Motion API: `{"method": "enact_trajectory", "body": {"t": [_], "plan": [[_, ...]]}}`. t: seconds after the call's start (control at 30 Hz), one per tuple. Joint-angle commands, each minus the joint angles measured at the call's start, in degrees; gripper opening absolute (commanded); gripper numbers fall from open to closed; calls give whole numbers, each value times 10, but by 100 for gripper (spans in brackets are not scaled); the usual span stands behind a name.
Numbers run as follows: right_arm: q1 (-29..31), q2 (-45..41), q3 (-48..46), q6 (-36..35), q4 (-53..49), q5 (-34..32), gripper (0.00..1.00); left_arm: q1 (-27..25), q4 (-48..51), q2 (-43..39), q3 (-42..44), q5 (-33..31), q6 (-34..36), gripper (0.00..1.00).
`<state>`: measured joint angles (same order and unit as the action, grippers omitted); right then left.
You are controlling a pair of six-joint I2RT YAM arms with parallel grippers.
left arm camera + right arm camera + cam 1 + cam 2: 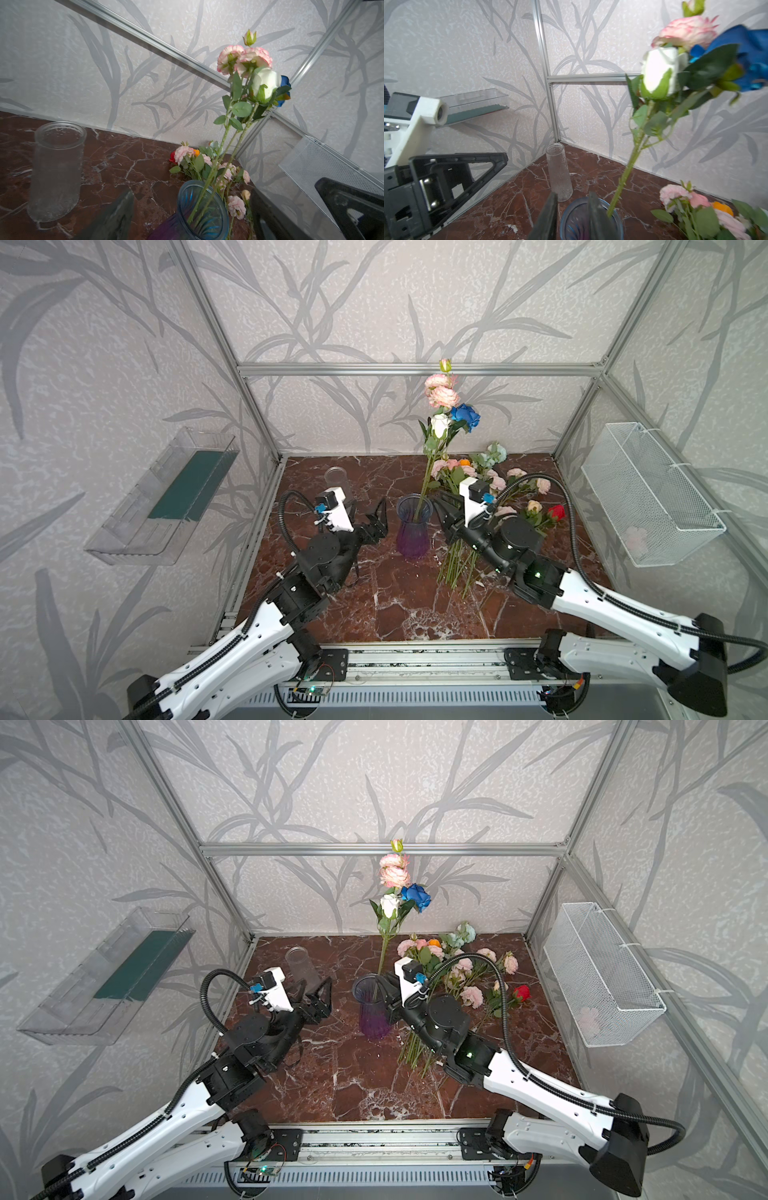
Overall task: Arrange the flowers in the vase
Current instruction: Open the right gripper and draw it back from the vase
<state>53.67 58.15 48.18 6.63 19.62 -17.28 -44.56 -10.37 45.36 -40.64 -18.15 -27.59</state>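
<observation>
Both top views: purple-blue vase stands upright on the worktop, centre of frame. Stems stand in it, leaning toward the top of the frame, carrying a white rose, a blue rose and frilly pink heads.

The other flowers lie in a heap right of the vase, stem ends toward the bottom of the frame.

Right tool is at the right side of the vase rim. Its wrist view shows the fingers narrowly parted with nothing between them and a stem just outside.

Left tool is just left of the vase, spread wide and empty.

Clear glass jar stands upright at the worktop's upper left.
</observation>
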Motion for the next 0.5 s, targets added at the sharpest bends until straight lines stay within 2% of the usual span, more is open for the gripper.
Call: {"method": "enact_trajectory", "body": {"t": [0.0, 0.07, 0.13, 0.2, 0.3, 0.33, 0.47], "plan": [[-51, -42, -29, 44, -104, -61, 24, -3, -15, 37, -35, 163, 0, 85], [-115, -60, -48, 99, -153, -30, 23, -9, -16, 70, -50, 227, -7, 84], [-204, -63, -64, 163, -207, 24, 22, -21, -6, 106, -70, 284, -12, 84], [-294, -45, -71, 222, -259, 76, 20, -34, 11, 137, -88, 318, -12, 83], [-390, -1, -85, 261, -259, 188, 20, -50, 42, 174, -113, 350, -10, 83], [-410, 23, -84, 265, -259, 214, 20, -53, 51, 184, -120, 357, -8, 83], [-446, 116, -62, 282, -280, 246, 19, -64, 75, 201, -133, 357, 0, 83]]}}
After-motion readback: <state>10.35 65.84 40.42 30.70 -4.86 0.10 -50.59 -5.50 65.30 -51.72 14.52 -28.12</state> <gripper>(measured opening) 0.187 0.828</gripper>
